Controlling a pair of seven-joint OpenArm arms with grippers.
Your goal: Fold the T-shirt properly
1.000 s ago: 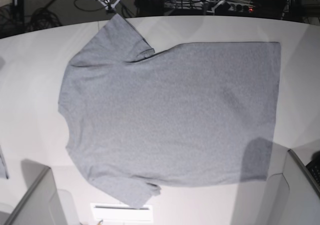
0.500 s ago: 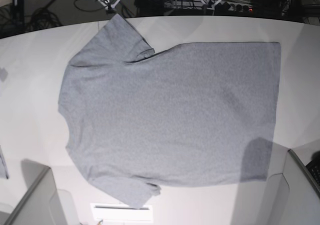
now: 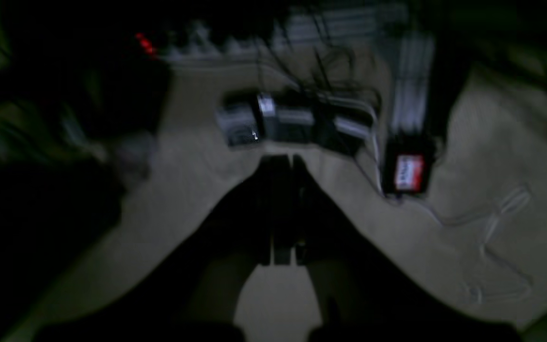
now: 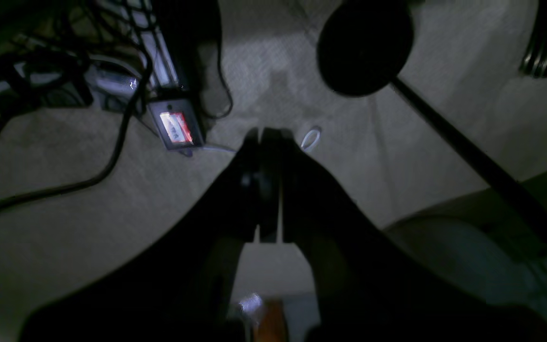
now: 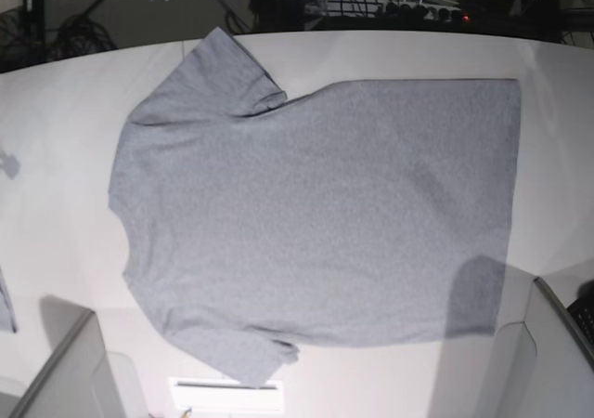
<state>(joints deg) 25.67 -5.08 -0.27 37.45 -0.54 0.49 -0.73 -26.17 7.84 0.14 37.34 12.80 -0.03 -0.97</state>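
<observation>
**Shirt flat, both grippers clenched on nothing**

White table [image 5: 56, 158] held the T-shirt [image 5: 316, 214] spread flat, plain side up, long axis 3-to-9, hem at 3 o'clock. Left gripper [image 3: 280, 164] and right gripper [image 4: 266, 137] were both clamped closed and empty, out over the floor.

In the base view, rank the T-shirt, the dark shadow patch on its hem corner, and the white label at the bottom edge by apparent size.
1. T-shirt, by far the largest.
2. Shadow patch.
3. White label, partly covered by the sleeve, so its rank against the shadow is unsure.
</observation>
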